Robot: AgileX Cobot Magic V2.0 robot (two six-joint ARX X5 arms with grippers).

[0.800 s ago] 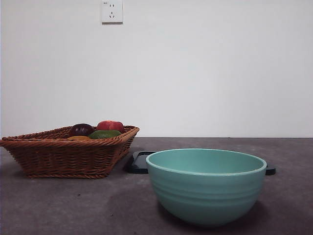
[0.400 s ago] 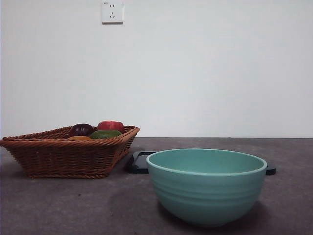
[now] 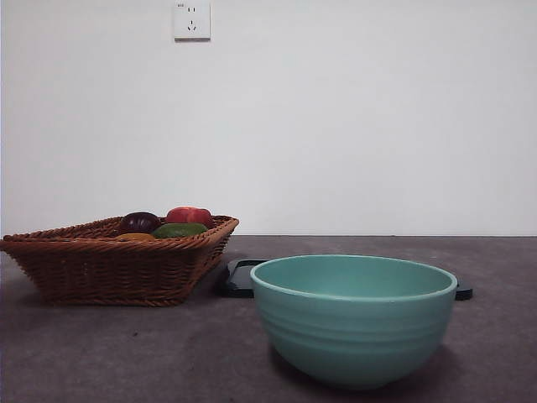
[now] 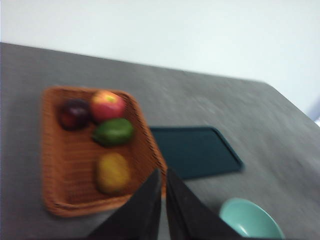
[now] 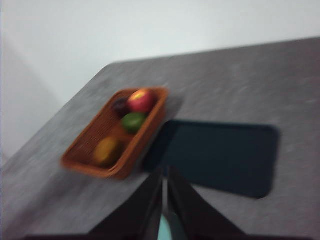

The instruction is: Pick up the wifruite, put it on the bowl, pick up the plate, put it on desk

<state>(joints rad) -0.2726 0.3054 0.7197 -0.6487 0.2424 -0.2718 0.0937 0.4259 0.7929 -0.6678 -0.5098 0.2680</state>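
The wifruite (image 4: 113,172) is a brownish-orange oval lying in the wicker basket (image 4: 60,165), at the end nearest my left gripper; only its top (image 3: 134,237) shows over the basket rim in the front view. The mint-green bowl (image 3: 354,319) stands empty near the front of the desk (image 3: 126,353). Behind it a flat dark plate (image 3: 237,280) lies on the desk. My left gripper (image 4: 162,172) is shut and empty, held high and nearly level, short of the basket. My right gripper (image 5: 164,171) is also shut and empty, held high and nearly level, short of the plate (image 5: 220,155).
The basket (image 3: 117,264) also holds a dark purple fruit (image 4: 74,114), a red apple (image 4: 107,105) and a green fruit (image 4: 114,131). A white wall with a socket (image 3: 192,20) stands behind the desk. Both wrist views are blurred.
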